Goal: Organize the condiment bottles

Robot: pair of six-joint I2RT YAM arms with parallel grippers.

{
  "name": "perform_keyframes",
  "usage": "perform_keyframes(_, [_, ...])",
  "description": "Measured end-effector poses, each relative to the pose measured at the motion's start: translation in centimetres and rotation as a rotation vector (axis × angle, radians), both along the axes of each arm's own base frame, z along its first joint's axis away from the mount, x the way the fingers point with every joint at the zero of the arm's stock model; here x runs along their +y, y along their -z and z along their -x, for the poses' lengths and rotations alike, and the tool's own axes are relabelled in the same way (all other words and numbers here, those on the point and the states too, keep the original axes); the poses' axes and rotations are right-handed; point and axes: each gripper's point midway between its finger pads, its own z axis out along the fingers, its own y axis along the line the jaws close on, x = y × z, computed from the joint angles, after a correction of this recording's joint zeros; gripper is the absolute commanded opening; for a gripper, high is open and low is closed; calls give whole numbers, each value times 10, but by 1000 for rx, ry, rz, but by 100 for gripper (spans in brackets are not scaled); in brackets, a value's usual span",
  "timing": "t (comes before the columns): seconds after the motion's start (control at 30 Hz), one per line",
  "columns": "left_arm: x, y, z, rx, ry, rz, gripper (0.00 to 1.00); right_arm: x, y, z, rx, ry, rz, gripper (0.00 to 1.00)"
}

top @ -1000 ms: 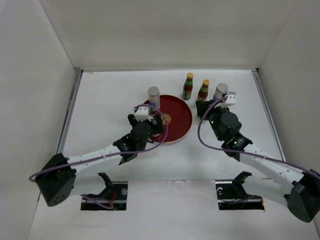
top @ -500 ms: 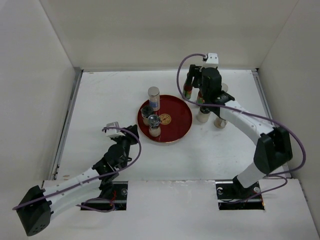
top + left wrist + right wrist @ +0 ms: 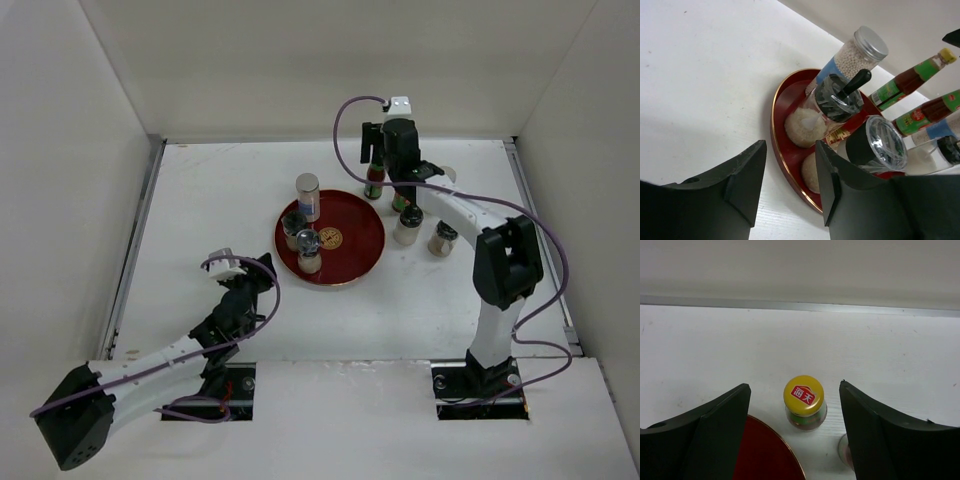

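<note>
The yellow-capped sauce bottle (image 3: 803, 399) stands upright on the table (image 3: 705, 345) directly under our right pincer (image 3: 794, 386). It sits in the gap between the two fingers, and we see neither finger touching it. That pincer is spread wide and holds nothing. Just beside the bottle, beneath one finger, we see the rim of the red plate (image 3: 771, 447). The second sauce bottle (image 3: 932, 109) stands near the first, off the plate, on the side far from our left pincer (image 3: 790, 150).

Three containers stand on the plate, straight ahead of the left pincer. The silver-lidded shaker (image 3: 856, 54), filled with white beads, is farthest from it. The black-topped shaker (image 3: 836, 100) is closer, and the clear-lidded shaker (image 3: 875, 145) is nearest. On the table behind the right pincer, under the right arm (image 3: 470, 215), we find a white-filled shaker (image 3: 407, 226) and a brownish shaker (image 3: 443, 238), just beside each other and off the plate.

Our left pincer hangs low over the table near the plate's rim without touching it. Its fingers are partly open and empty.
</note>
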Motion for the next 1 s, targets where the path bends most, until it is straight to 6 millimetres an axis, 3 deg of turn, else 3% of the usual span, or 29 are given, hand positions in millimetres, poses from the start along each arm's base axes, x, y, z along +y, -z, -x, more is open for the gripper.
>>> perform_keyframes(0.2, [1,2,-2,5,-10,5,45,0,23,-11,35,7,16,71])
perform_keyframes(0.43, [0,6,-3,13,-14,1,49,-3,33,-14,52,17,14,38])
perform_keyframes(0.7, [0,10,-3,18,-15,-2,54,-5,30,-15,21,29,13,34])
perform_keyframes(0.83, [1,12,-2,23,-16,-4,55,-8,17,-7,0,31,43,34])
perform_keyframes(1.0, [0,11,-3,18,-16,5,56,3,-26,10,-82,14,61,34])
